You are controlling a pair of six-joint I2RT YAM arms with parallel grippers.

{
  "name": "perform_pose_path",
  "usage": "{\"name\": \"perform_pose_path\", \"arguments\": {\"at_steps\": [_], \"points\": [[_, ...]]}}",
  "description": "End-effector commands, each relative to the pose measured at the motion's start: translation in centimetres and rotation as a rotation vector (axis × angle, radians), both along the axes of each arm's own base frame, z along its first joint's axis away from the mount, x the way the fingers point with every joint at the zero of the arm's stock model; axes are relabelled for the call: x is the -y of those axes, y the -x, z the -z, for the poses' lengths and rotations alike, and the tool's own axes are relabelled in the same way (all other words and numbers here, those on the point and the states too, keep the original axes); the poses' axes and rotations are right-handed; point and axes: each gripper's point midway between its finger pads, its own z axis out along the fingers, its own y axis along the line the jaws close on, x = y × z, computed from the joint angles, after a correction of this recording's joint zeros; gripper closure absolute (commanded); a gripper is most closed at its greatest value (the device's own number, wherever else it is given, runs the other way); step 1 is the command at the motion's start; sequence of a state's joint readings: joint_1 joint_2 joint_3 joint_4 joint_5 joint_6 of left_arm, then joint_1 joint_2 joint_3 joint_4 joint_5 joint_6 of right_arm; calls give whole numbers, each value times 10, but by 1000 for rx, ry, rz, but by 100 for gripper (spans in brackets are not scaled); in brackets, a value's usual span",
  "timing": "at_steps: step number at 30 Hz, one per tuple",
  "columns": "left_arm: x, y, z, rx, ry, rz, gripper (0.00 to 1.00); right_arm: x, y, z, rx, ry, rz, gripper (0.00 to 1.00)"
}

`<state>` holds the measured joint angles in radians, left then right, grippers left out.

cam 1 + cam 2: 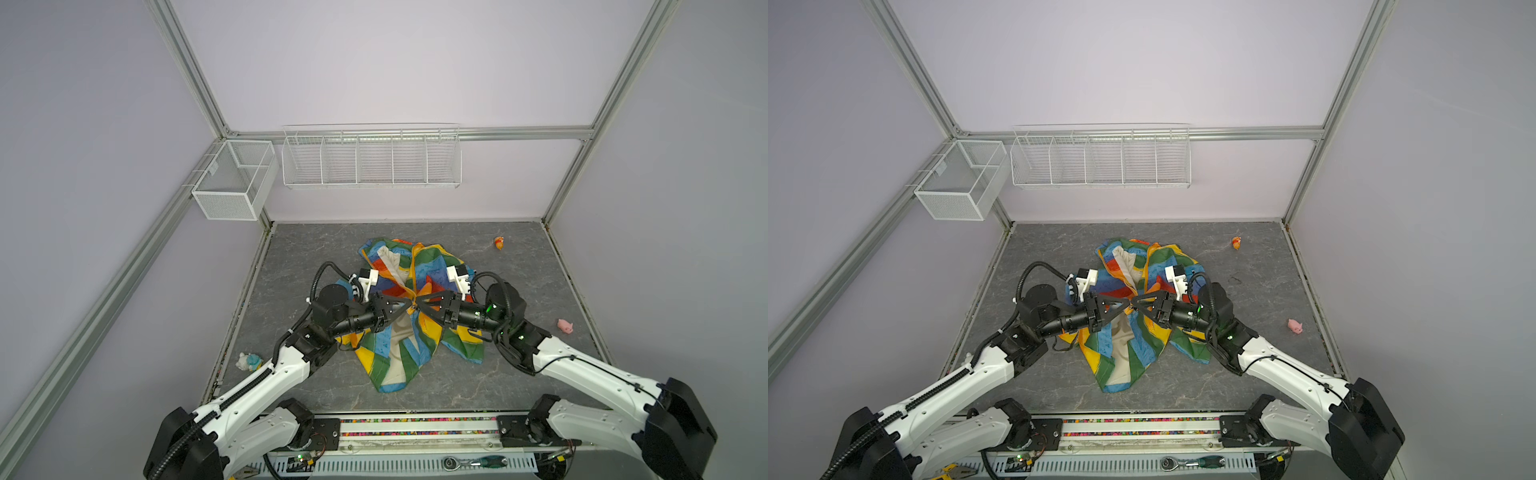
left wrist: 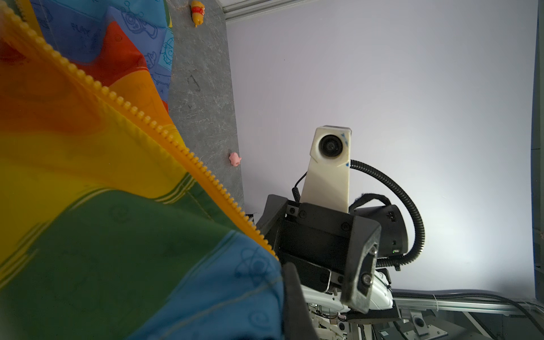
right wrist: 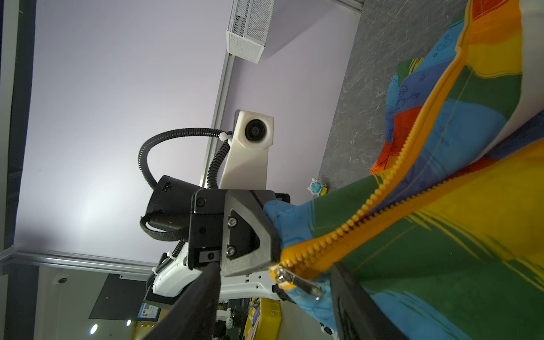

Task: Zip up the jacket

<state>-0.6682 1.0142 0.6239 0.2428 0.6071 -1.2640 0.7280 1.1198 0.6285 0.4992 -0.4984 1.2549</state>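
jacket: the jacket lies crumpled mid-bench, front open, cream lining showing
zipper: orange-yellow zipper, its two tooth rows meet at the slider, metal pull tab sticks out
left gripper: left gripper clenched on jacket's blue edge beside the slider
right gripper: right gripper released, fingers either side of pull tab, not pinching
extras: pink pig toy, orange toy, well apart from jacket

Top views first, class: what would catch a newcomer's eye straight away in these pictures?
The rainbow-striped jacket lies crumpled in the middle of the grey table, its lining showing. Over it the left gripper and right gripper meet tip to tip at the orange-yellow zipper. In the right wrist view, the silver zipper pull shows between the right gripper's open jaws.
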Motion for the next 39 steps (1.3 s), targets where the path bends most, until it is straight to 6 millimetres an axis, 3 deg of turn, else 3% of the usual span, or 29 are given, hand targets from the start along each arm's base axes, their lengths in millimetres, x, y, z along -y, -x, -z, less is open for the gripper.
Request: {"name": "perform_pose_path", "arguments": {"at_steps": [1, 26, 39], "points": [[2, 5, -12, 28, 37, 23, 100, -5, 4, -15, 8, -61, -27, 39], [3, 1, -20, 36, 62, 15, 100, -5, 12, 3, -38, -72, -42, 49], [4, 0, -16, 26, 59, 15, 100, -5, 14, -3, -27, -91, -49, 51]]}}
